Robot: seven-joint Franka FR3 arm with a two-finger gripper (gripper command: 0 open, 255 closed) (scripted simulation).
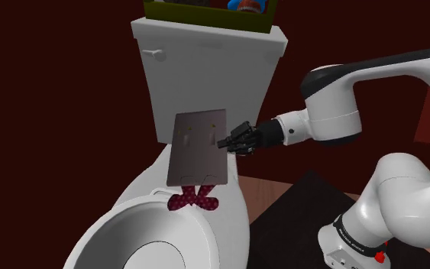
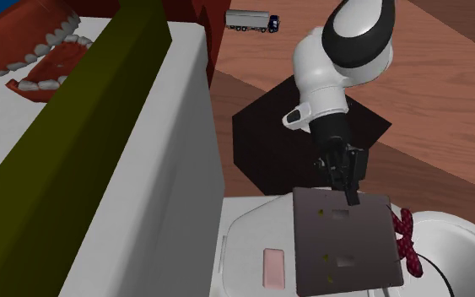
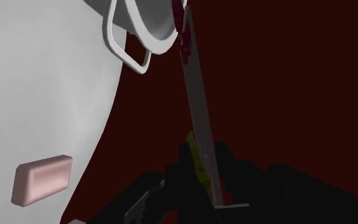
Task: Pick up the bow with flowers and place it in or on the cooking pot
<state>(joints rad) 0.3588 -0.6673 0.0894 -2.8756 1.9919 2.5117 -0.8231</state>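
Observation:
The bow (image 1: 194, 200) is dark red with pale dots and sits at the lower end of a flat grey card (image 1: 198, 149). My black gripper (image 1: 228, 141) is shut on the card's side edge and holds it up in the air. The bow end hangs just over the rim of the white cooking pot (image 1: 152, 237), beside the pot's small loop handle. In the second exterior view the gripper (image 2: 349, 190) clasps the card (image 2: 341, 240), with the bow (image 2: 406, 240) next to the pot (image 2: 467, 253). In the wrist view the card (image 3: 196, 108) runs edge-on from the gripper (image 3: 199, 175) to the bow (image 3: 182, 25) and pot (image 3: 139, 32).
The pot rests on a white toilet lid (image 2: 252, 232) in front of the tank (image 1: 205, 69). An olive box (image 1: 205, 15) of toys stands on the tank. A pink bar (image 2: 273, 266) lies on the lid. A toy truck (image 2: 250, 20) sits on the wooden floor.

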